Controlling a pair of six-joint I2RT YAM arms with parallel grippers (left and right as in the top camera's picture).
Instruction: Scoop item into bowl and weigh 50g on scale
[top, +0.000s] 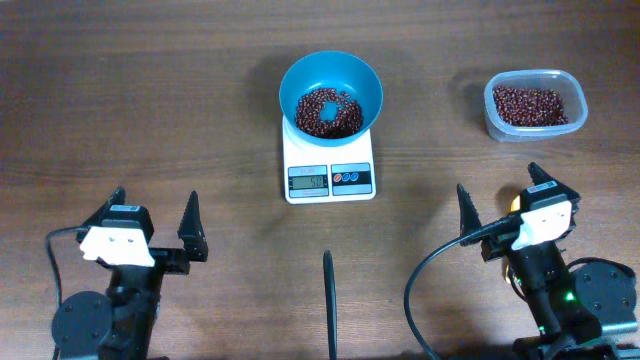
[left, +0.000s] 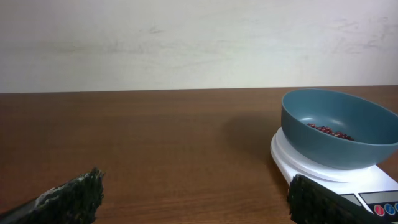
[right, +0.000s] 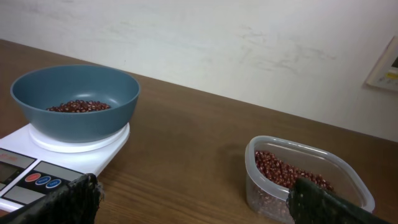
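Both of your grippers stand with jaws spread wide, clamped on nothing and touching nothing: the left gripper (top: 155, 212) at the lower left of the overhead frame, the right gripper (top: 498, 195) at the lower right. The beans (top: 328, 112) lie heaped in the blue bowl (top: 330, 68), which sits on the white scale (top: 330, 157) at top centre; more fill the clear tub (top: 536, 74) at upper right.

A dark brown wooden table (top: 150, 100) with long horizontal grain fills the overhead view. Directly behind the table's far edge rises a plain off-white wall (left: 186, 43), faintly scuffed and mottled. A pale panel (right: 385, 65) hangs on it, well above the table. Soft, even light falls across the table.
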